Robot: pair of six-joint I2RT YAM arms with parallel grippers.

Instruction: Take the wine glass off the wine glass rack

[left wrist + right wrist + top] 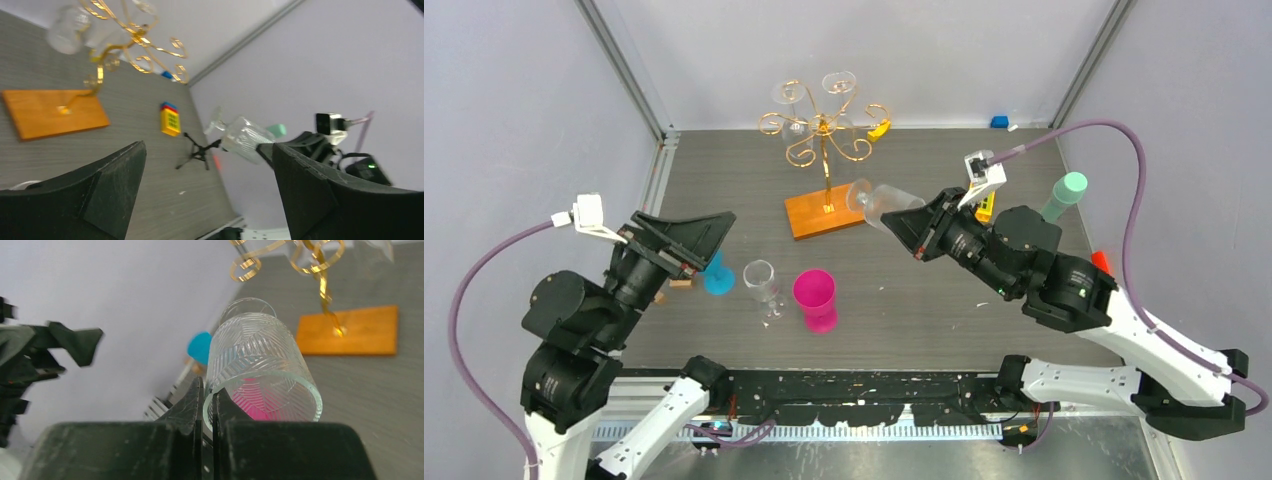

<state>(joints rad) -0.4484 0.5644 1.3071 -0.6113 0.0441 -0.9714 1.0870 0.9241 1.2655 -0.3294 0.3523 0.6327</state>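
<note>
**Right gripper** (pixel 210 400): jaws clenched on the rim wall of the wine glass (pixel 255 365), one finger inside the bowl and one outside. The grasp takes the lip only. The bowl, with its cut pattern, projects beyond the fingertips.

**Wine glass** (pixel 879 203): off the wine glass rack (pixel 824 130) and held in the air, lying on its side. In the top view its foot points to about 10 o'clock from the gripper. The foot appears over the 3 o'clock end of the rack's wooden base (pixel 822 214). It is well clear of the base, not touching it.

**Left gripper** (pixel 689 235): jaws released, spread wide, with nothing between them. The left wrist view shows both fingers (pixel 100 195) far apart, framing the table (pixel 125 145) beyond. This gripper sits at about 9 o'clock of the work area, well apart from the rack.

**Rack:** upright at about 12 o'clock of the table, with its gold scroll arms on the central post. Two hanging glasses (pixel 839 82) are on its upper arms.

**Table, other items:**
- A standing glass (pixel 761 280) is upright near the 6 o'clock edge.
- A pink cup (pixel 815 298) is just beside it at 3 o'clock.
- A blue cup (pixel 717 275) is just beside it at 9 o'clock, below the left gripper's tips.
- A green cup (pixel 1066 192) is at 3 o'clock, behind the right arm.
- A black tripod (pixel 197 152) and a toy block (pixel 170 120) lie beyond the rack base in the left wrist view.
</note>
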